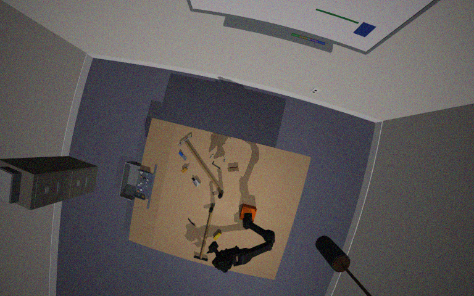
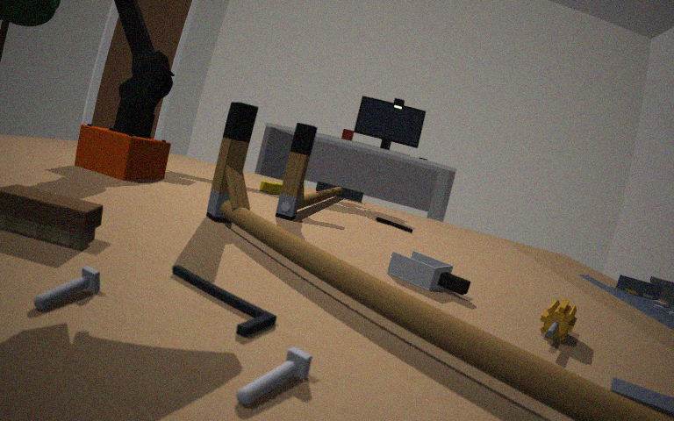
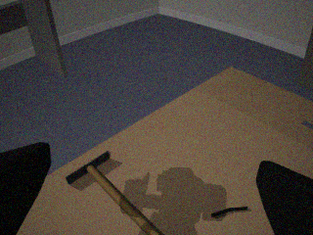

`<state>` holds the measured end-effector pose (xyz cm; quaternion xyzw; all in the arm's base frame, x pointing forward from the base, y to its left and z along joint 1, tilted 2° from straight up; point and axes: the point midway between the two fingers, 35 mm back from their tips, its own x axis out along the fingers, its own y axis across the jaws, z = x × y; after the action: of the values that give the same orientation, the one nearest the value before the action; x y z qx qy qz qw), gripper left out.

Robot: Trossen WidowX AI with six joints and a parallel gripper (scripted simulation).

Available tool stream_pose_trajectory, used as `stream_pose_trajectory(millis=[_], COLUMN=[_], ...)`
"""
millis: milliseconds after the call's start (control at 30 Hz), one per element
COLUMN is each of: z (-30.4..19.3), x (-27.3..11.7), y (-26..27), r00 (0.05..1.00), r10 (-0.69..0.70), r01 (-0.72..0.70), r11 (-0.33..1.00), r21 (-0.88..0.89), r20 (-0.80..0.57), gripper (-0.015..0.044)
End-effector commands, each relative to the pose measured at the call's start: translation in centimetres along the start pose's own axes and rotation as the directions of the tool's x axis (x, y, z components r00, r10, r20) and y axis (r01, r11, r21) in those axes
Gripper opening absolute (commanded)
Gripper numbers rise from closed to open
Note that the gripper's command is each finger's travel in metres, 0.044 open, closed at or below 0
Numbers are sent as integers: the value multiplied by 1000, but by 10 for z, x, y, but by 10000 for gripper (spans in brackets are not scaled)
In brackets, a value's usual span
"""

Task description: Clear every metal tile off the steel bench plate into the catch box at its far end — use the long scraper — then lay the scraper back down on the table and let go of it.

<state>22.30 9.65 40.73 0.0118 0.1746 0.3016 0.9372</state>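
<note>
The long scraper [image 1: 202, 164] [image 2: 422, 317] lies on the table, its grey head toward the back-left corner in the top view and its upright black-tipped grip near the middle. A shorter scraper [image 1: 206, 232] [image 3: 113, 193] with a black head lies nearer the front edge. The steel bench plate [image 1: 152, 186] is at the table's left edge, with several small tiles [image 1: 141, 172] on it. The catch box [image 1: 132, 172] is at its outer end. My gripper [image 1: 211, 258] [image 3: 156, 157] is open and empty, above the table near the shorter scraper's head, away from the long scraper.
A yellow block [image 1: 217, 235] [image 2: 270, 187] lies beside my arm. A thin black rod [image 1: 191, 221] [image 2: 393, 224] [image 3: 230, 211] lies left of the shorter scraper. A grey clamp-like part [image 2: 419, 270], yellow gear [image 2: 559, 320], black hex key [image 2: 218, 292] and brown block [image 2: 49, 216] lie around the long scraper.
</note>
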Motion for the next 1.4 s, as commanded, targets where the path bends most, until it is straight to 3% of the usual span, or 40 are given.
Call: stream_pose_trajectory(millis=[0, 667, 1367], z=[2, 5, 0], x=[3, 4, -16], y=[17, 89, 163], r00=[997, 918, 729], r10=[77, 387, 658], r01=[-77, -394, -682], r11=[997, 915, 723], r21=[-20, -81, -112], r20=[-14, -89, -190], gripper=[440, 440, 440])
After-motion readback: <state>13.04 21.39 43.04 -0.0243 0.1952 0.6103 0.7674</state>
